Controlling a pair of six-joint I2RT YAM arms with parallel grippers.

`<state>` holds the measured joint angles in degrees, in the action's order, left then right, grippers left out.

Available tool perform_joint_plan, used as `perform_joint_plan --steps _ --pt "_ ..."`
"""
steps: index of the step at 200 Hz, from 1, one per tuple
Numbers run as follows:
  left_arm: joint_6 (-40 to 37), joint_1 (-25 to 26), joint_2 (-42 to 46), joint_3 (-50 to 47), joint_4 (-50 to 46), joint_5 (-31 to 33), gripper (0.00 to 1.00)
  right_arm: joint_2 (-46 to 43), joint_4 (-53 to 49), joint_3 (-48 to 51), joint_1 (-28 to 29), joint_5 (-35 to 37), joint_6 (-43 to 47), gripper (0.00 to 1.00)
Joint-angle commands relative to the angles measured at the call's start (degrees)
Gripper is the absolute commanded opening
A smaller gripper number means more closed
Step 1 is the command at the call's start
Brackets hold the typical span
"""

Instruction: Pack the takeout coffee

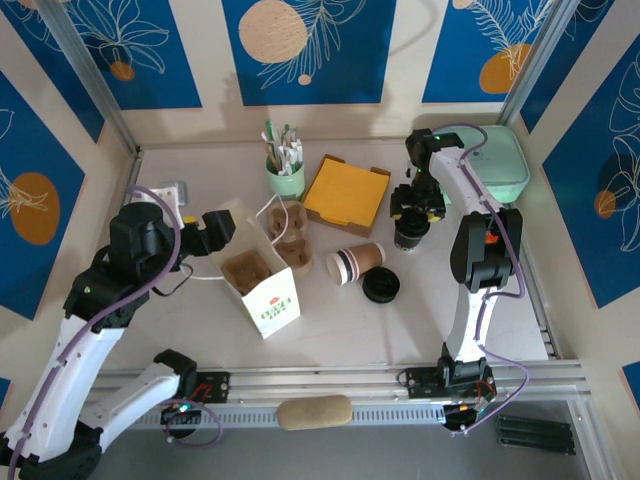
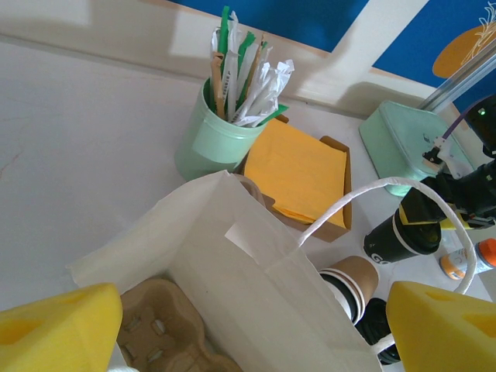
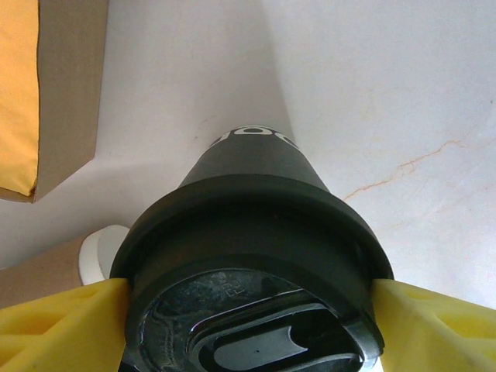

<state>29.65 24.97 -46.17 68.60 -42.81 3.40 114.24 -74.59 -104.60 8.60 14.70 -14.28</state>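
**Kraft paper cup** (image 1: pixel 355 263) (image 2: pixel 353 283): on its side on the table (image 1: pixel 330 330), about mid-table. Banded rim end toward the white paper bag, base end toward the right arm. Held by neither tool.

**Black round lid** (image 1: pixel 381 285): loose and flat on the table, just beside the kraft paper cup on its near-right side.

**Right tool** (image 1: pixel 410 212) (image 3: pixel 248 325): open from above around a black cup (image 1: pixel 408 235) (image 2: pixel 403 236) (image 3: pixel 252 167). Yellow pads (image 3: pixel 62 325) on either side of its fitted black lid. Black cup upright, tapering down toward the table. Contact of its base with the table not discernible. Located to the right of the kraft paper cup, apart from it.

**Left tool** (image 1: pixel 215 232) (image 2: pixel 256 333): open, yellow pads (image 2: pixel 54 329) spread wide, gripping nothing. Positioned at the left side of the white paper bag, its upper edge lying between the pads in the left wrist view.

**White paper bag** (image 1: pixel 272 300) (image 2: pixel 256 271): left of centre, mouth open, white cord handle (image 2: pixel 372 201) arching up, printed face toward the near edge.

**Brown pulp carrier** (image 1: pixel 245 270) (image 2: pixel 159 329): visible in the bag's open mouth.

**Mint-green cup** (image 1: pixel 285 178) (image 2: pixel 209 136): upright behind the bag, full of wrapped utensils.

**Orange napkins** (image 1: pixel 347 190) (image 2: pixel 302 170): stacked in a shallow cardboard tray, just right of the mint-green cup.

**Mint-green container** (image 1: pixel 500 165) (image 2: pixel 407 139): far right corner, behind the right arm.
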Motion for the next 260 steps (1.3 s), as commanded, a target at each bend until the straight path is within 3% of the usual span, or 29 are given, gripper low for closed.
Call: perform_joint_plan --steps 1,169,260 --pt "-0.12 -0.45 0.91 -0.49 0.47 -0.28 0.88 2.24 -2.47 1.45 0.87 -1.59 0.92 0.79" --pt "0.32 -0.45 0.89 -0.66 0.91 -0.28 0.88 0.41 -2.36 0.73 1.75 -0.05 1.03 0.55" --pt "0.22 -0.45 0.91 -0.03 -0.02 0.05 0.88 -12.62 -3.67 -1.31 5.2 1.58 -1.75 0.52"
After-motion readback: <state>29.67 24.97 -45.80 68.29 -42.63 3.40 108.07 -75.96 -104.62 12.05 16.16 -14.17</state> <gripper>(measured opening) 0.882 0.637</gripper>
